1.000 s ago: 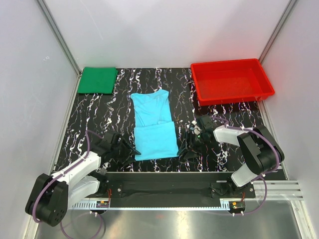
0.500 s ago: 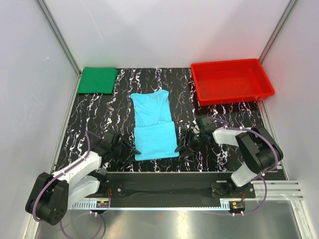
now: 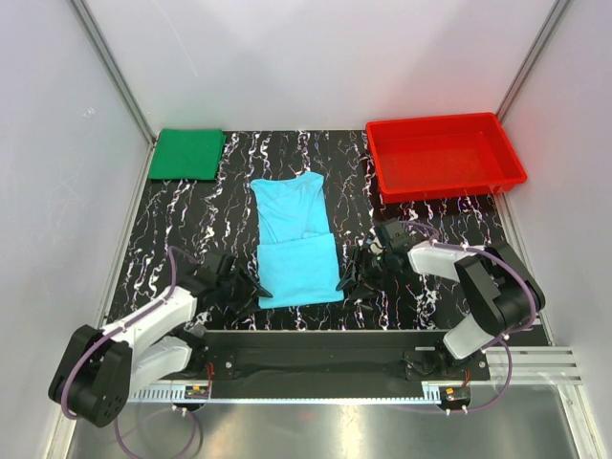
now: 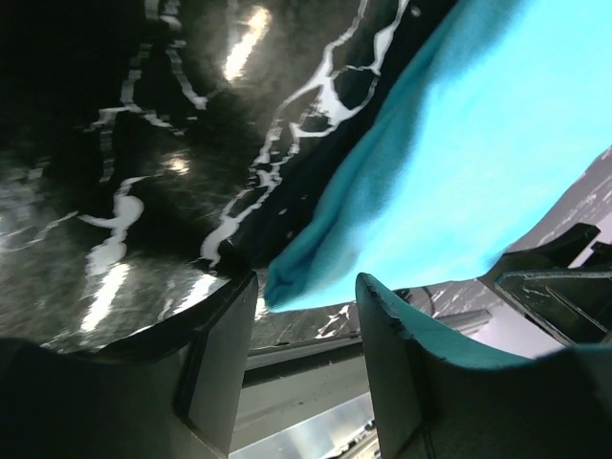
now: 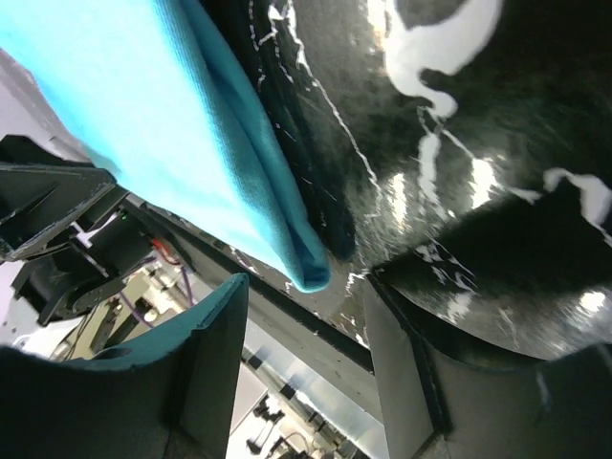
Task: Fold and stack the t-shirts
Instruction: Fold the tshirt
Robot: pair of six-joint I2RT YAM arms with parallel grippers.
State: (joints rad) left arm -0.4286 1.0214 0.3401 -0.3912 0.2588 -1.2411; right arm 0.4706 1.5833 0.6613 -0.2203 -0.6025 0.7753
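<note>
Both arms (image 3: pixel 153 320) have white links, black joints and purple cables (image 3: pixel 507 361).

A: The cyan t-shirt (image 3: pixel 295 239) looks like soft matt cloth, as does the green t-shirt (image 3: pixel 187 153) at ten o'clock.
B: The table (image 3: pixel 191 229) is glossy black with white veins. The red tray (image 3: pixel 435 189) at two o'clock is smooth plastic.

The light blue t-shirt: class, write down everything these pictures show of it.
The light blue t-shirt is plain soft cloth lying flat in the middle of the black marbled table, with its neckline away from the arms. Its sides are folded in to a narrow strip, and the near part looks doubled over. The left gripper and the right gripper stand open around its near corners, not pinching them.
</note>
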